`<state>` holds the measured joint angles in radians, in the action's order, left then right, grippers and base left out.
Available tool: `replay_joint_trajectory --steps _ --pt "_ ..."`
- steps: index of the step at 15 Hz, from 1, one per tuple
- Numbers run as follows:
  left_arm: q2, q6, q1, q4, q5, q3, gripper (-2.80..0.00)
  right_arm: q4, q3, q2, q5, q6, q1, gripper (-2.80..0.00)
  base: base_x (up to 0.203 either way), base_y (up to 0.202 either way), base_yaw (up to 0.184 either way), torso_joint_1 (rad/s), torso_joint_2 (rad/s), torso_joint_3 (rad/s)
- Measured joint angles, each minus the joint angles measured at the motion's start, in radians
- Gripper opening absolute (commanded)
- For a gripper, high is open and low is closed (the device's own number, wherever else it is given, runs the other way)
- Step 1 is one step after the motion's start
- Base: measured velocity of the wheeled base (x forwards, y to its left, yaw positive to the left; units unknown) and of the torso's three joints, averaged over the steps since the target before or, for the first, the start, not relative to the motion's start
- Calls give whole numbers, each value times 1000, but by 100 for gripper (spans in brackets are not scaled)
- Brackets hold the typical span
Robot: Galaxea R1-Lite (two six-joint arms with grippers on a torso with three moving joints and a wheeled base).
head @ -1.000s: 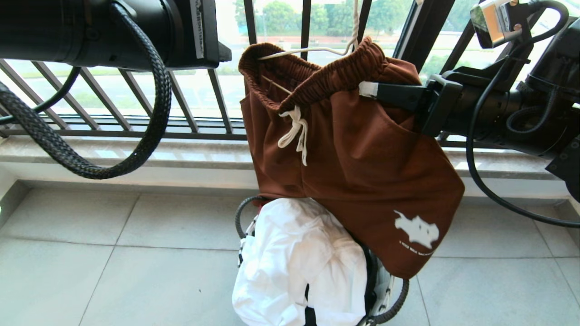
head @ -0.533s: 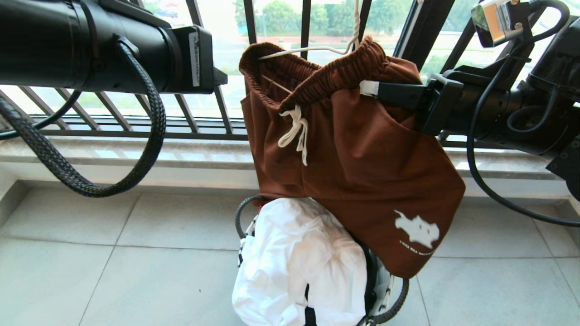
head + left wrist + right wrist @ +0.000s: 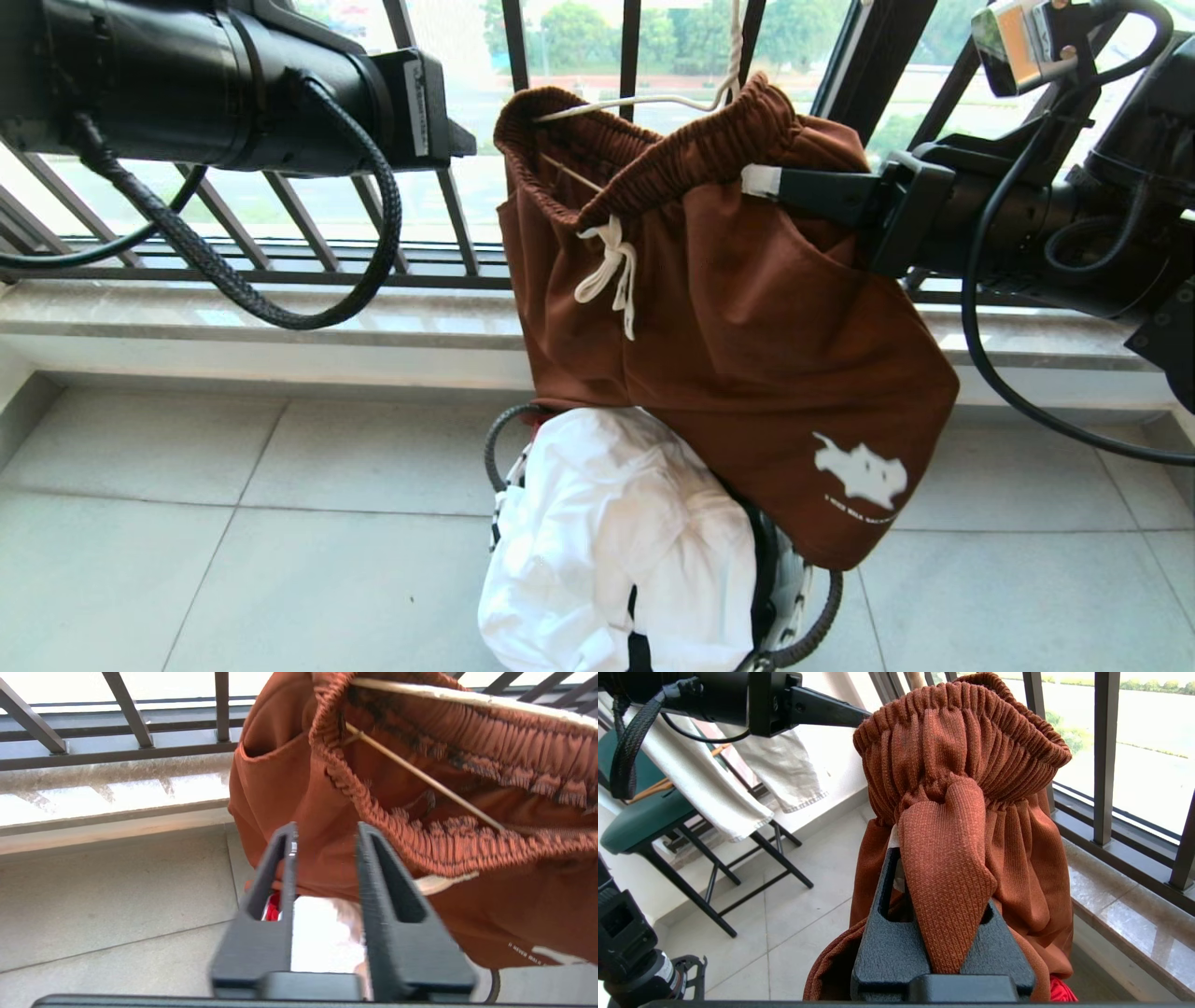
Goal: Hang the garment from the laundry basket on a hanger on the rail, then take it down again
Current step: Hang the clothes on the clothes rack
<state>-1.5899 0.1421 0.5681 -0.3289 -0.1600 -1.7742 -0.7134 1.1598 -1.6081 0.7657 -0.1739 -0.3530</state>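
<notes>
1. Left gripper (image 3: 324,833) has its fingers a little apart, empty, beside the shorts (image 3: 728,308).
2. Shorts hang on the wire hanger (image 3: 644,101) above the laundry basket (image 3: 794,616).
3. Right gripper (image 3: 761,182) pinches the waistband; taking down is left.

Place: I read this as a home balcony used for drying laundry
Evidence: black barred window railing (image 3: 448,215), stone sill (image 3: 252,322), tiled floor (image 3: 233,523), laundry basket (image 3: 803,616), towels (image 3: 705,788) over a folding chair (image 3: 649,816)

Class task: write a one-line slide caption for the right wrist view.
Right gripper pinches the brown shorts by the waistband beside the window railing.
</notes>
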Motion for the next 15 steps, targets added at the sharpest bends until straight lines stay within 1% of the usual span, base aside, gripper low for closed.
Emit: replay_joint_trajectory --steps 6,10,11,12,13,14,15 --pt "-96 9 -15 3 -3 -77 0 0 0 -1 0 0 0 -280 0 0 0 0 0 0" --pt "-177 11 -32 4 -6 -152 0 -1 0 -1 1 0 2 -280 0 0 0 0 0 0" --pt "-192 13 -34 15 -6 -160 0 -1 0 -1 4 0 2 -280 0 0 0 0 0 0" --pt "-205 13 -36 50 -6 -165 0 -1 -1 -1 11 0 2 -280 0 0 0 0 0 0" --pt "-217 13 -39 97 -6 -167 -280 -1 -2 -1 15 1 3 -280 0 0 0 0 0 0" --pt "-228 12 -42 133 -6 -167 -280 -1 -3 -1 16 1 3 -280 0 0 0 0 0 0" --pt "-235 13 -44 139 -6 -166 -280 -1 -3 -1 16 0 4 -280 0 0 0 0 0 0"
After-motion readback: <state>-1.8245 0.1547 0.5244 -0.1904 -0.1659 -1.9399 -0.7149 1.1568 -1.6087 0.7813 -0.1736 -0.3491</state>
